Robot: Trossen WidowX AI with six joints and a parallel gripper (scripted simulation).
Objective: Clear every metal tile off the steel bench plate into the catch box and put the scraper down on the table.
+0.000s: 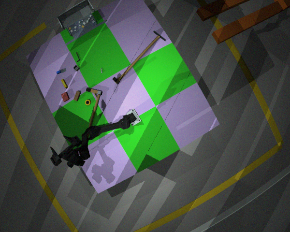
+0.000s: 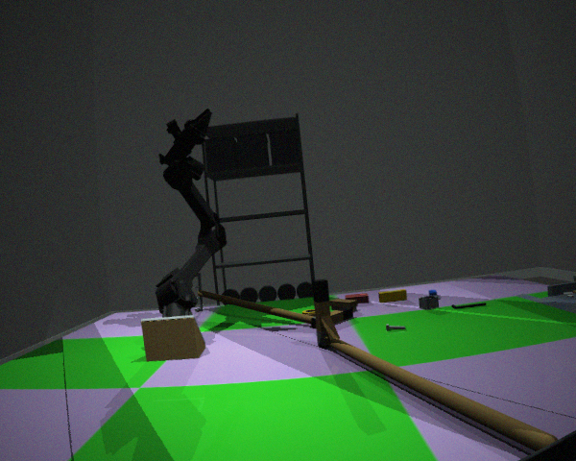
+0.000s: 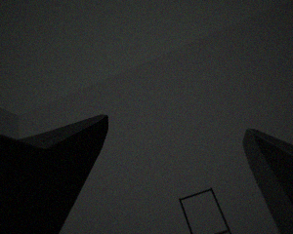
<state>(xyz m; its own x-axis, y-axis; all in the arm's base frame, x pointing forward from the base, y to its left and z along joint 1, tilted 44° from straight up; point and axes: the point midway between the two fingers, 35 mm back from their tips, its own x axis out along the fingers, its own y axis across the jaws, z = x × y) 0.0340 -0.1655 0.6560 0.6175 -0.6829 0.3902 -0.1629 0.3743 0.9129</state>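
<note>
You're looking at a workshop or factory floor here. Yellow safety lines point(image 1: 254, 87) are painted on the grey concrete floor point(image 1: 215, 199), there's a tall metal rack point(image 2: 258, 208) behind the arm, orange beams point(image 1: 247, 22) stacked off to one side, and hand tools and loose hardware scattered over the green-and-purple bench top point(image 1: 145, 65).
</note>
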